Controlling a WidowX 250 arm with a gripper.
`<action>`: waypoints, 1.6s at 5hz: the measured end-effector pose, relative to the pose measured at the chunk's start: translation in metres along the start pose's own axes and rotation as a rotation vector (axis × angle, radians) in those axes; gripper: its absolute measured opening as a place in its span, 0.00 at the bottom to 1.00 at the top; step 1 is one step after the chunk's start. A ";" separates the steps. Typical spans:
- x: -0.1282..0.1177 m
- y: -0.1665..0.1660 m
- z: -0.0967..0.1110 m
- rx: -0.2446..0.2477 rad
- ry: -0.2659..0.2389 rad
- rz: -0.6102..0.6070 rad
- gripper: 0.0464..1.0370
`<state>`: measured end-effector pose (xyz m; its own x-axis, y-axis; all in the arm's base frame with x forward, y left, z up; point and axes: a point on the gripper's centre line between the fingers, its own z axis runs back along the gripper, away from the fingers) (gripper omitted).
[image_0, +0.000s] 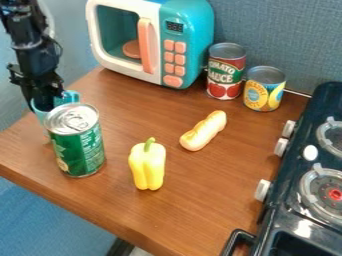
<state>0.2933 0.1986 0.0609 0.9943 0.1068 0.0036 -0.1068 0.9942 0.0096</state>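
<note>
On the brown wooden table (200, 200), the teal cup (67, 99) sits at the gripper (46, 106), clenched or released I cannot tell, so close behind the green can (79, 147) that a sideways swing could topple it

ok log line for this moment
gripper: at blue cup | green can: in front of cup | yellow pepper: right of green can | microwave: at back
</note>
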 end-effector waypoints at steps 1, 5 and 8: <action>0.002 -0.001 0.029 0.019 -0.068 0.007 0.06; 0.074 -0.060 0.024 -0.076 -0.053 -0.132 0.06; 0.084 -0.151 -0.009 -0.124 -0.055 -0.245 0.06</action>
<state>0.3934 0.0577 0.0511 0.9884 -0.1344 0.0711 0.1415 0.9843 -0.1059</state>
